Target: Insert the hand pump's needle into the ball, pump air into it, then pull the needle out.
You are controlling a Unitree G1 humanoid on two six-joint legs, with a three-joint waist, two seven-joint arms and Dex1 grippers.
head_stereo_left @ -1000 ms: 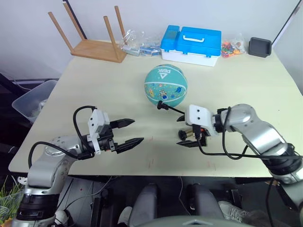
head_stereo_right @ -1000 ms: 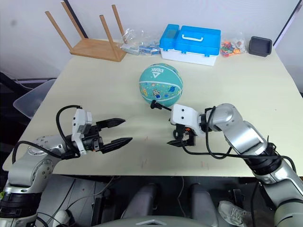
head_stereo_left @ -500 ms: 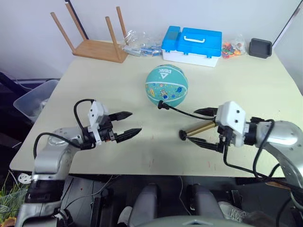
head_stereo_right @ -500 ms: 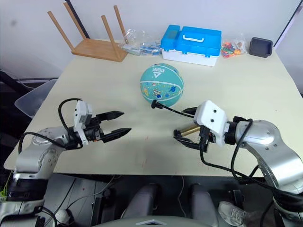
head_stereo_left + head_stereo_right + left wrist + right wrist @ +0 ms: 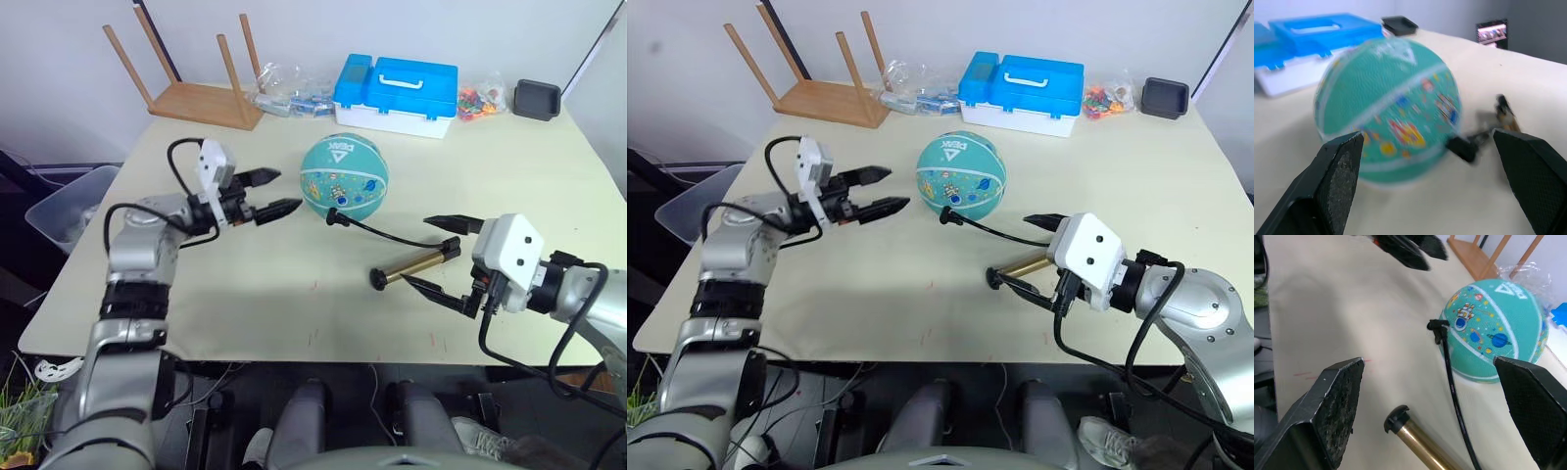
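The teal ball (image 5: 343,176) with cartoon prints rests mid-table. The hand pump (image 5: 417,263) lies on the table in front of it, gold barrel pointing right. Its thin black hose (image 5: 387,233) runs back to a black fitting (image 5: 1438,326) that rests against the ball's lower front; the needle itself is hidden. My left gripper (image 5: 289,190) hovers open just left of the ball, fingers aimed at it. My right gripper (image 5: 423,253) stands wide open around the pump's right end without touching it.
A blue toolbox (image 5: 397,90) stands at the back, with an upturned wooden stool (image 5: 201,98) to its left. Plastic bags (image 5: 289,93) of small parts and a black tray (image 5: 538,97) also sit along the far edge. A grey bin (image 5: 61,208) sits off the table's left side.
My left arm has lifted from the front edge and swung up beside the ball. My right gripper has drawn back rightwards, leaving the pump lying on the table.
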